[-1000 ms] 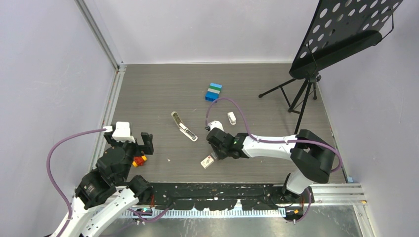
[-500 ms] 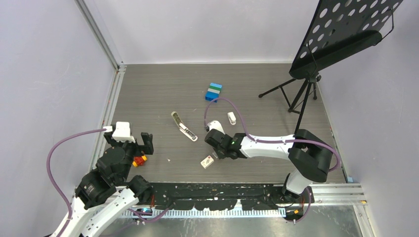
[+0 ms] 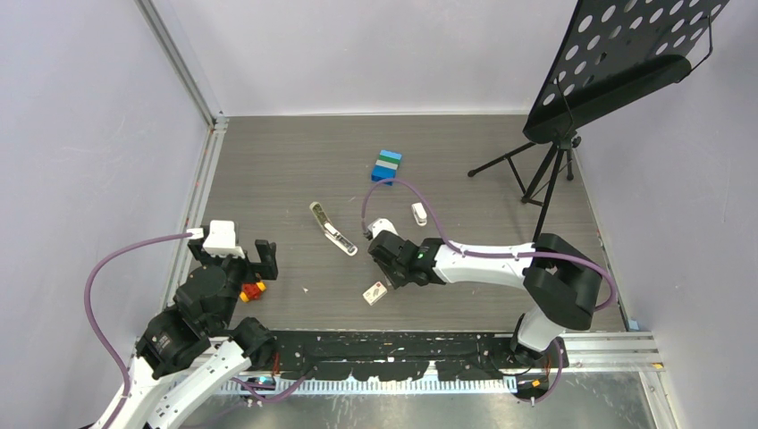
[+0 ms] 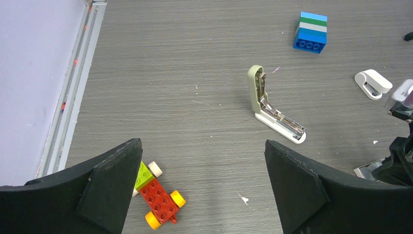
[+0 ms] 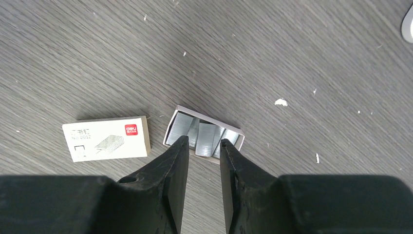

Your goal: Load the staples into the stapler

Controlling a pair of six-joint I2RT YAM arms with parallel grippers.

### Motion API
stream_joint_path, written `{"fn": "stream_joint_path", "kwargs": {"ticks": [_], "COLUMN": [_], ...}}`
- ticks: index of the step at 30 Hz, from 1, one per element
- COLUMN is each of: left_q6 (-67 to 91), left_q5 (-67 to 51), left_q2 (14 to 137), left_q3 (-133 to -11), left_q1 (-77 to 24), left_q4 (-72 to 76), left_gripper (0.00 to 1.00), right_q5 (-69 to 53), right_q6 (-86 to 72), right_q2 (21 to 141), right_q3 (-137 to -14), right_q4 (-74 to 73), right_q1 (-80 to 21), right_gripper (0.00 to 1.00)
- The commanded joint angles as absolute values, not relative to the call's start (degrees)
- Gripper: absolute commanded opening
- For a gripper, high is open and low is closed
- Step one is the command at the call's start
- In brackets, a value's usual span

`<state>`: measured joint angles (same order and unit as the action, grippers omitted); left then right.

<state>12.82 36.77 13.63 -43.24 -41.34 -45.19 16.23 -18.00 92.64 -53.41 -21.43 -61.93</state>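
Note:
The stapler (image 3: 332, 230) lies hinged open on the table, olive top raised, its silver channel (image 4: 280, 123) bare. The staples' white box with a red mark (image 5: 106, 138) lies flat beside its grey tray of silvery strips (image 5: 204, 134). In the top view only the box (image 3: 375, 293) shows; the tray is hidden under the arm. My right gripper (image 5: 203, 142) hovers over the tray's near edge, its jaws a narrow gap apart, with one strip lying between the tips. My left gripper (image 4: 203, 146) stands wide open and empty at the left, well short of the stapler.
A red-yellow toy brick car (image 4: 158, 197) lies by the left finger. A stubby white stapler (image 3: 419, 214) and a blue-green brick stack (image 3: 386, 166) sit farther back. A music stand's tripod (image 3: 545, 174) stands at the back right.
The right gripper has shifted slightly left over the tray and its jaws have parted a little. The left arm has not moved.

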Motion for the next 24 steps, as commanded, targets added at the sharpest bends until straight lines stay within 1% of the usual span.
{"fn": "stream_joint_path", "kwargs": {"ticks": [1,12,16,24], "left_q6": [12.2,12.2,12.1,12.2], "left_q5": [36.6,36.4,36.3,36.4], "left_q2": [14.3,14.7,14.5,14.2], "left_q3": [-43.2,-43.3,-43.2,-43.1], "left_q1": [-41.1,-41.1,-41.2,-41.1], "left_q4": [-42.3,-42.2,-42.0,-42.2], "left_gripper": [1.0,1.0,1.0,1.0], "right_q5": [16.0,15.6,16.0,16.1], "right_q6": [-15.2,-15.6,-15.6,-16.1], "right_q2": [92.4,95.0,95.5,95.3], "right_q3": [-56.6,-57.5,-57.5,-57.0], "right_q4": [-21.8,-21.6,-21.7,-21.6], "right_q1": [-61.9,-61.4,-61.3,-61.1], "right_gripper": [0.35,0.34,0.31,0.3]}}
